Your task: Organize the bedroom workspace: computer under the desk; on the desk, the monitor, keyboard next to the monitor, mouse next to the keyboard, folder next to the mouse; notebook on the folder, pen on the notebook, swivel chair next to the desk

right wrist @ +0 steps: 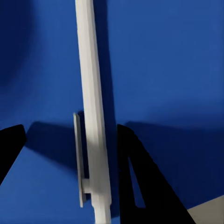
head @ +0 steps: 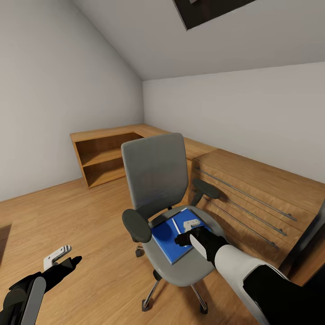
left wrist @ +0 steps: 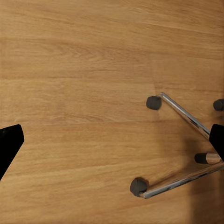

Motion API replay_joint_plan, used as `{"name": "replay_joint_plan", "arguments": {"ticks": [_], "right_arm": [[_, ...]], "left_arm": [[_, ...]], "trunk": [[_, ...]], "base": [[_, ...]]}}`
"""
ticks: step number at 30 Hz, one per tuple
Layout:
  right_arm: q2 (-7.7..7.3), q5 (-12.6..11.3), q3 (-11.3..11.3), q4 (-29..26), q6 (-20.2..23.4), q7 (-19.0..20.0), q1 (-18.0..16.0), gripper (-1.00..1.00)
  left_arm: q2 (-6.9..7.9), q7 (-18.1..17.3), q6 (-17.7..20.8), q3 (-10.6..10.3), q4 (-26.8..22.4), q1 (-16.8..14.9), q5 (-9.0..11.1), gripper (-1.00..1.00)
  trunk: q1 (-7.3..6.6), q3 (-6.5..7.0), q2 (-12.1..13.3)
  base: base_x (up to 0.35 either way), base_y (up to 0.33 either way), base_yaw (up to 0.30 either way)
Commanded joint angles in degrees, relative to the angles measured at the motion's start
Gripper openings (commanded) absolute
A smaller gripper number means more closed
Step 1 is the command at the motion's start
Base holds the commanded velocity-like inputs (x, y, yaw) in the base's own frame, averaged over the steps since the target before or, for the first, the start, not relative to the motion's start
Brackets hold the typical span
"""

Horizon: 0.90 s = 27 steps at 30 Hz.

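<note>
Bedroom corner is showing in the head view, under a sloped ceiling, with a wooden floor (head: 90, 212). The swivel chair (head: 155, 174) is standing near a light wooden dresser (head: 253, 189), its back towards a low wooden shelf unit (head: 101, 155). The folder (head: 169, 239) is lying flat on the chair's seat, reaching towards the seat's front edge, and the pen (head: 175, 227) is lying on the folder. The right gripper (head: 183, 238) is reaching down over the folder from the seat's right side, just beside the pen; from here I cannot tell how its fingers are standing. The left gripper (head: 72, 257) is hanging out over the floor, well apart from the chair on its left side.

The left wrist view is looking straight down at the floor (left wrist: 79, 93), with the left gripper's (left wrist: 112, 140) dark fingertips sitting far apart at opposite edges. The chair's chrome legs and castors (left wrist: 172, 154) are lying between them, nearer one fingertip.

The right wrist view is looking closely at the blue folder (right wrist: 168, 65). The pen (right wrist: 93, 126), with its clip showing, is lying between the spread fingertips of the right gripper (right wrist: 70, 154), nearer one of them; whether that finger is touching it I cannot tell, and the fingers are not clamping it.
</note>
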Motion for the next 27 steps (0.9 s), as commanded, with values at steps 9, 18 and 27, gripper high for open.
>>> {"name": "replay_joint_plan", "arguments": {"ticks": [9, 18, 27], "right_arm": [[-0.07, 0.2, 0.9, 0.0, 0.3, -0.1, 0.0, -1.00], [-0.10, 0.1, 0.8, 0.0, 0.4, 0.0, 0.0, -1.00], [-0.10, -0.2, 0.8, 0.0, 0.6, 0.1, 0.0, -1.00]], "left_arm": [[0.01, 0.3, 0.3, 0.0, -0.1, 0.0, 0.6, 1.00], [0.01, 0.3, 0.3, 0.0, -0.1, 0.0, 0.6, 1.00], [0.03, 0.3, 0.3, 0.0, -0.1, 0.0, 0.6, 1.00]], "trunk": [[0.00, -0.07, 0.0], [0.00, -0.07, 0.0], [0.00, -0.07, 0.0]], "base": [[0.000, 0.000, 0.000], [0.000, 0.000, 0.000], [0.000, 0.000, 0.000]]}}
